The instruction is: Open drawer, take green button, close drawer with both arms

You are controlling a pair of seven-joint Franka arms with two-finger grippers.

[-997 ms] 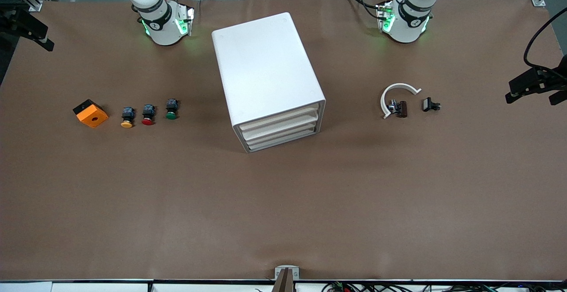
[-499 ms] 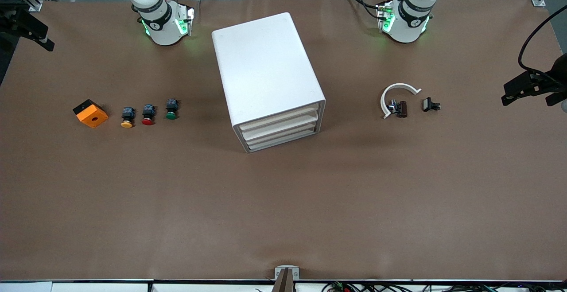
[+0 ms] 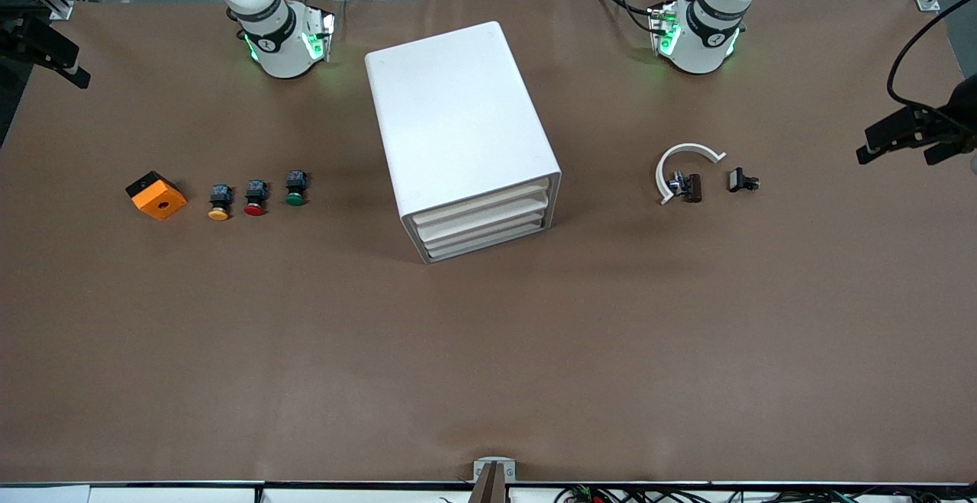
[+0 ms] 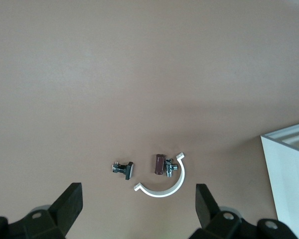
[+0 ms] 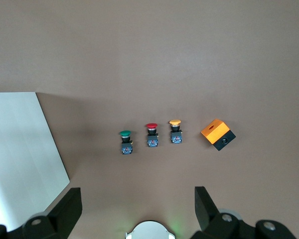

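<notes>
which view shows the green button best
The right wrist view: the green button sits near mid-frame, cap and dark body both clear. The front view shows it smaller, beside the red button. The left wrist view does not show it.

Even, bright overhead light falls on the brown matte table cover (image 3: 488,350), with no glare. The white box cabinet (image 3: 458,121) casts a soft shadow toward the front camera. All views are sharp; green lamps glow at both arm bases.

White arms (image 3: 267,30) with black joint rings, green lights glowing at both bases (image 3: 698,37), black cables trailing, black fingers (image 4: 67,206).
</notes>
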